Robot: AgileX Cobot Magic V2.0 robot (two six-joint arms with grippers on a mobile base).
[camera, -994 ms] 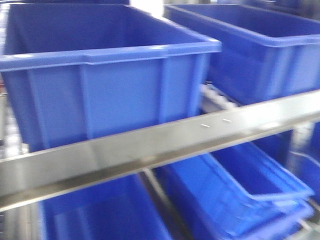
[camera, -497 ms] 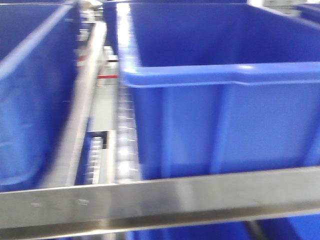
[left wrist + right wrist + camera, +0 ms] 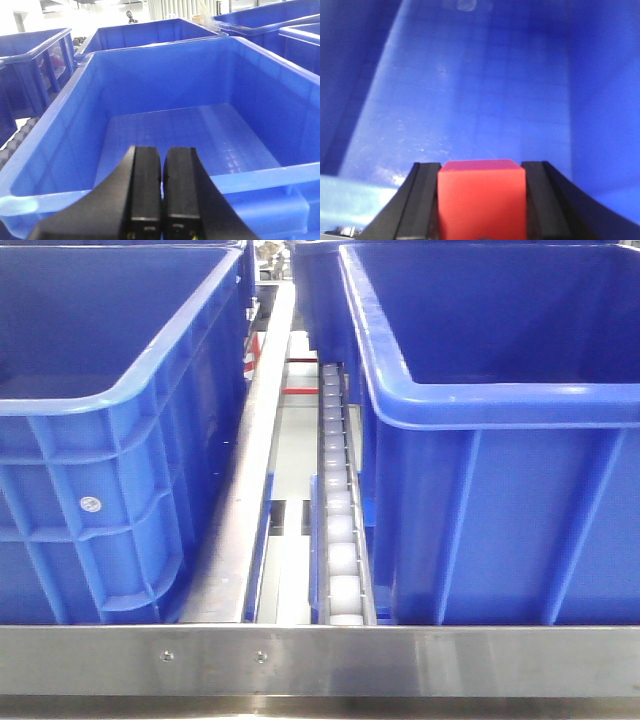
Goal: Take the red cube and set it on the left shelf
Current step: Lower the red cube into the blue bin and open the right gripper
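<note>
The red cube (image 3: 481, 200) fills the gap between the black fingers of my right gripper (image 3: 481, 167), which is shut on it above the floor of a deep-blue crate (image 3: 470, 90). My left gripper (image 3: 163, 152) is shut with nothing between its fingers, poised over the near rim of another deep-blue crate (image 3: 175, 130). In the front view the left shelf shows as a steel front rail (image 3: 320, 665) with two rivets and a white roller track (image 3: 338, 510) running back between two blue crates. Neither gripper appears in the front view.
A large blue crate (image 3: 110, 430) stands left of the roller track and another (image 3: 500, 430) right of it. More blue crates (image 3: 145, 35) sit behind and beside the one under my left gripper. A steel divider rail (image 3: 245, 490) runs alongside the track.
The front view has swung sideways along the rack and settled, now sharp and centred on the roller track between the two crates; earlier it showed blurred crates and the rail at a slant.
</note>
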